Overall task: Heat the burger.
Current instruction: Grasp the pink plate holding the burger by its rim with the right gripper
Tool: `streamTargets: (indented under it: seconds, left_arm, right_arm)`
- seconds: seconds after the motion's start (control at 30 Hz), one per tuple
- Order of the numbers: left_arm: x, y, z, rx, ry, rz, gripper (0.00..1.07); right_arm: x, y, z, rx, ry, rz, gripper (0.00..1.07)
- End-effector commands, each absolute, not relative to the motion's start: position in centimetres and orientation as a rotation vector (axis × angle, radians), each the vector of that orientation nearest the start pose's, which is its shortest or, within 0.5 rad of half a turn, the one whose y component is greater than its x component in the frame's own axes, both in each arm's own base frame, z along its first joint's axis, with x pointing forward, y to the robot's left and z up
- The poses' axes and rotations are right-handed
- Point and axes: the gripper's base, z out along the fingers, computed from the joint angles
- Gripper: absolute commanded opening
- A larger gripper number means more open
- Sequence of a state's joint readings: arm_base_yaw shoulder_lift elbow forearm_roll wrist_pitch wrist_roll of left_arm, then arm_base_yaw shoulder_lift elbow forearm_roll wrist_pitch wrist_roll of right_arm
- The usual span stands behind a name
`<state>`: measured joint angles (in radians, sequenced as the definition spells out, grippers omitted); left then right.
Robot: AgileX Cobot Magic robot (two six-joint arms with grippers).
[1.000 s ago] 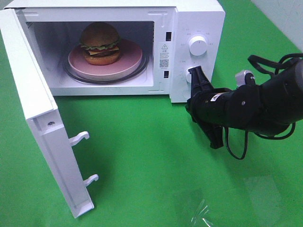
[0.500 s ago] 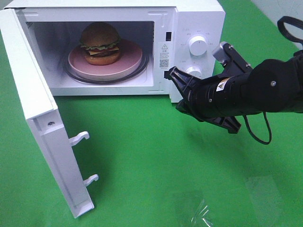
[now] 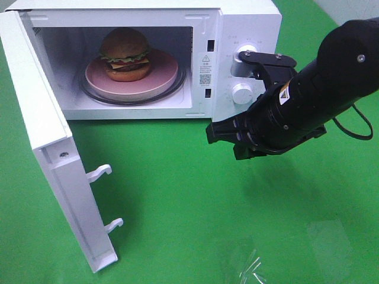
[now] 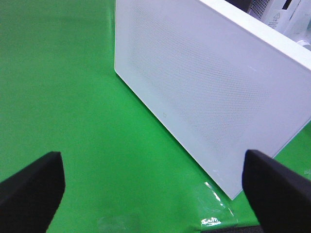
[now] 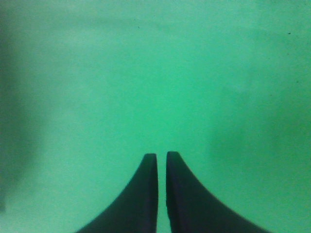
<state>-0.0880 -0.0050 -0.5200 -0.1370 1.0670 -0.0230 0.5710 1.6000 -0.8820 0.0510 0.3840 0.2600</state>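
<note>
Your right gripper (image 3: 212,134) — jaws together, empty — has swung off the lower knob (image 3: 242,93); microwave door (image 3: 53,154) beyond it stands open, burger (image 3: 124,54) unheated; left gripper (image 4: 155,187) spread

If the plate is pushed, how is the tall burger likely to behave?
The burger is a tall stack of layers, so it may tip or shear. It stands on a smooth pink plate, so it might also slide.
</note>
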Motion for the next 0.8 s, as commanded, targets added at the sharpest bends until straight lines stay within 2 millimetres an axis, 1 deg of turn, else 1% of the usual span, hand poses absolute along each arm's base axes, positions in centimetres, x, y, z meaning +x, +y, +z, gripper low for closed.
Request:
streamTargets:
  seconds: [0.03, 0.07, 0.1, 0.13, 0.2, 0.23, 0.27, 0.3, 0.33, 0.37, 0.4, 0.43, 0.47, 0.5, 0.57, 0.6, 0.63, 0.73, 0.8]
  left_arm:
    - [-1.0, -1.0, 28.2, 0.074, 2.021, -0.234, 0.91]
    - [-1.0, -1.0, 28.2, 0.074, 2.021, -0.234, 0.91]
    - [-1.0, -1.0, 28.2, 0.074, 2.021, -0.234, 0.91]
    - [-1.0, -1.0, 28.2, 0.074, 2.021, -0.234, 0.91]
    - [-1.0, -1.0, 28.2, 0.074, 2.021, -0.234, 0.91]
    - [-1.0, -1.0, 28.2, 0.074, 2.021, -0.234, 0.91]
    - [-1.0, -1.0, 28.2, 0.074, 2.021, -0.234, 0.91]
    - [-1.0, -1.0, 28.2, 0.074, 2.021, -0.234, 0.91]
    - [-1.0, -1.0, 28.2, 0.074, 2.021, -0.234, 0.91]
    - [-1.0, -1.0, 28.2, 0.074, 2.021, -0.234, 0.91]
    - [-1.0, -1.0, 28.2, 0.074, 2.021, -0.234, 0.91]
    - [-1.0, -1.0, 28.2, 0.074, 2.021, -0.234, 0.91]
    - [-1.0, -1.0, 28.2, 0.074, 2.021, -0.234, 0.91]
    - [-1.0, -1.0, 28.2, 0.074, 2.021, -0.234, 0.91]
    - [-1.0, -1.0, 28.2, 0.074, 2.021, -0.234, 0.91]
    - [-1.0, -1.0, 28.2, 0.074, 2.021, -0.234, 0.91]
    - [-1.0, -1.0, 28.2, 0.074, 2.021, -0.234, 0.91]
    - [-1.0, -1.0, 28.2, 0.074, 2.021, -0.234, 0.91]
    - [-1.0, -1.0, 28.2, 0.074, 2.021, -0.234, 0.91]
  right_arm:
    - [26.0, 16.8, 20.6, -0.695, 2.571, 0.227, 0.08]
    - [26.0, 16.8, 20.6, -0.695, 2.571, 0.227, 0.08]
    - [26.0, 16.8, 20.7, -0.776, 2.555, 0.205, 0.08]
    - [26.0, 16.8, 20.7, -0.776, 2.555, 0.205, 0.08]
    - [25.9, 16.8, 21.2, -1.115, 2.466, 0.114, 0.08]
    - [25.9, 16.8, 21.2, -1.115, 2.466, 0.114, 0.08]
    - [25.9, 16.8, 21.3, -1.256, 2.405, 0.08, 0.08]
    - [25.9, 16.8, 21.3, -1.256, 2.405, 0.08, 0.08]
    - [25.9, 16.8, 21.3, -1.392, 2.331, 0.046, 0.08]
    - [25.9, 16.8, 21.3, -1.392, 2.331, 0.046, 0.08]
    - [26.0, 16.8, 21.3, -1.517, 2.243, 0.01, 0.09]
    - [26.0, 16.8, 21.3, -1.517, 2.243, 0.01, 0.09]
    - [26.0, 16.8, 21.3, -1.585, 2.196, -0.011, 0.1]
    - [26.0, 16.8, 21.3, -1.585, 2.196, -0.011, 0.1]
    - [26.0, 16.7, 21.3, -1.798, 2.031, -0.092, 0.16]
    - [26.0, 16.7, 21.3, -1.798, 2.031, -0.092, 0.16]
    - [26.2, 16.5, 21.3, -1.893, 1.947, -0.156, 0.2]
    - [26.3, 16.4, 21.4, -1.93, 1.908, -0.186, 0.23]
    - [26.8, 16.4, 21.6, -1.966, 1.796, -0.278, 0.38]
